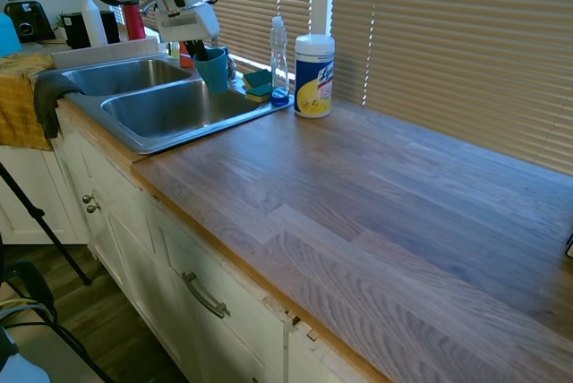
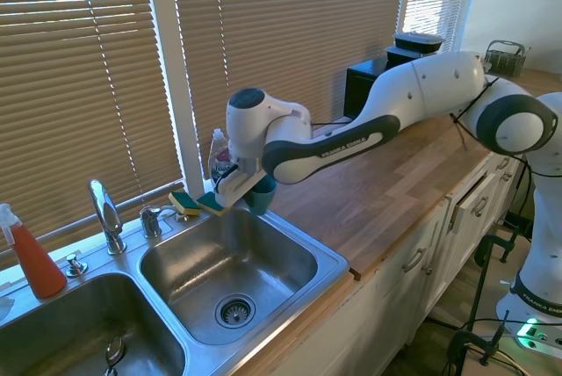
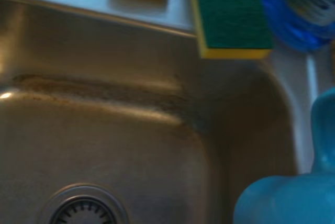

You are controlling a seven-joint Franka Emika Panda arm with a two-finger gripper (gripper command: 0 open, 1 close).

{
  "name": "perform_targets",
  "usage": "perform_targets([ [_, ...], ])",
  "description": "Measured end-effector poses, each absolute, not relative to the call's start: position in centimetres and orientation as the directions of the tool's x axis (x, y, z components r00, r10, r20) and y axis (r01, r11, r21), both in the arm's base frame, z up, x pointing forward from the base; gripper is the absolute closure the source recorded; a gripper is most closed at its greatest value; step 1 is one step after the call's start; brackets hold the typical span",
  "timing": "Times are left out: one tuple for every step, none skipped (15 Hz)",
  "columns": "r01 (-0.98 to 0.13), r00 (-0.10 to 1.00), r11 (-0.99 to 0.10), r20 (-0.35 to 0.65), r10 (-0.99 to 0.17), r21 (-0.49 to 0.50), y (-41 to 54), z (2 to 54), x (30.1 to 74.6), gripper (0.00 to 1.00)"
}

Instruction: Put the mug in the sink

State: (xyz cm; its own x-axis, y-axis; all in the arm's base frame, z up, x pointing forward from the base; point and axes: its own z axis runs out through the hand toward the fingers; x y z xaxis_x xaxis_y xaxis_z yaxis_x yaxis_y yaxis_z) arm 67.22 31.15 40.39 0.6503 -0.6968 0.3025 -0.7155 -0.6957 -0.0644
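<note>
Over the back corner of the sink's [image 1: 134,137] nearer basin, seen from the first exterior view, the gripper [image 1: 199,46] holds the mug [image 1: 213,68] in the air, jaws clamped on its rim, one finger inside the cup; the mug hangs upright above the rim strip beside the sponges [image 1: 258,84]; on that view's clock face it sits at about eleven o'clock, with the wipes canister [image 1: 314,75] and a clear bottle [image 1: 279,59] just toward one o'clock of it, the canister on the wooden counter [image 1: 376,213] and the bottle on the sink's metal rim.

The second exterior view shows the drain [image 2: 234,310] of this basin, the faucet [image 2: 105,215] and an orange spray bottle [image 2: 32,255] at nine o'clock; there the mug [image 2: 262,192] is partly hidden behind the gripper [image 2: 239,190].

The wrist view shows the basin wall from close by, the drain [image 3: 84,209] at seven o'clock, a green-and-yellow sponge [image 3: 226,14] at one o'clock, and the mug [image 3: 293,192] rising at five o'clock; it is blurred.

Counted: one mug; two basins; two sponges; one canister; one clear bottle; one faucet; one yellow cloth [image 1: 22,101] over the far counter edge.
</note>
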Motion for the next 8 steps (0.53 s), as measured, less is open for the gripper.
perform_targets([
  [-0.7, 0.668, -0.712, 0.3, -0.681, -0.059, 32.3, 38.9, 67.8, 1.0],
  [-0.688, 0.68, -0.723, 0.298, -0.67, -0.055, 33.4, 37.4, 68.4, 1.0],
  [-0.679, 0.691, -0.732, 0.293, -0.661, -0.05, 34.1, 36.0, 69.0, 1.0],
  [-0.67, 0.703, -0.742, 0.289, -0.65, -0.04, 34.5, 34.6, 69.6, 1.0],
  [-0.667, 0.708, -0.744, 0.284, -0.646, -0.03, 34.7, 33.2, 70.2, 1.0],
  [-0.669, 0.709, -0.743, 0.279, -0.647, -0.023, 34.9, 32.0, 70.7, 1.0],
  [-0.67, 0.708, -0.742, 0.279, -0.649, -0.024, 35.4, 32.0, 71.6, 1.0],
  [-0.666, 0.713, -0.745, 0.277, -0.645, -0.021, 35.6, 31.9, 71.7, 1.0],
])
